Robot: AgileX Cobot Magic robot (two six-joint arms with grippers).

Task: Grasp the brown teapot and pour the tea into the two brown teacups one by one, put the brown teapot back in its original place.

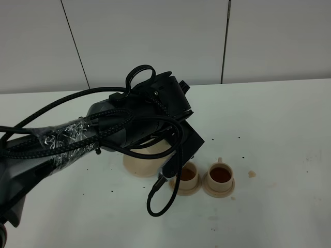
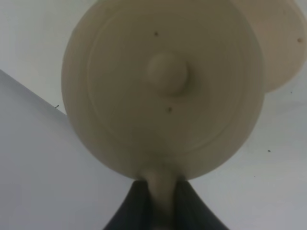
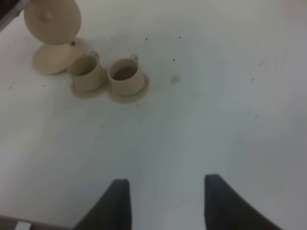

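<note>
The bench (image 1: 279,129) is white and flat, with tiny dark specks on it and one small brown spot (image 1: 252,173) near the cups. Behind it is a white wall (image 1: 155,36) with thin dark lines running down it. The big black left arm (image 1: 103,134) reaches in over the middle. The arm and its thick cable (image 1: 164,192) hide most of the teapot from the high camera. The left gripper (image 2: 160,191) is closed tight on the handle of the teapot (image 2: 163,86). The teapot is held up in the air and tipped over, above the big saucer (image 3: 50,61) and close to the first cup (image 1: 190,182). Its lid with the little knob (image 2: 167,73) is on. The first cup sits on its own small saucer, and the cable hangs in front of part of it. The second cup (image 1: 220,175) stands right beside it on another small saucer and has brown tea in it. The right gripper (image 3: 165,199) hangs over bare bench, well away from the cups, with its two dark fingers (image 3: 120,203) wide apart and nothing between them.
</note>
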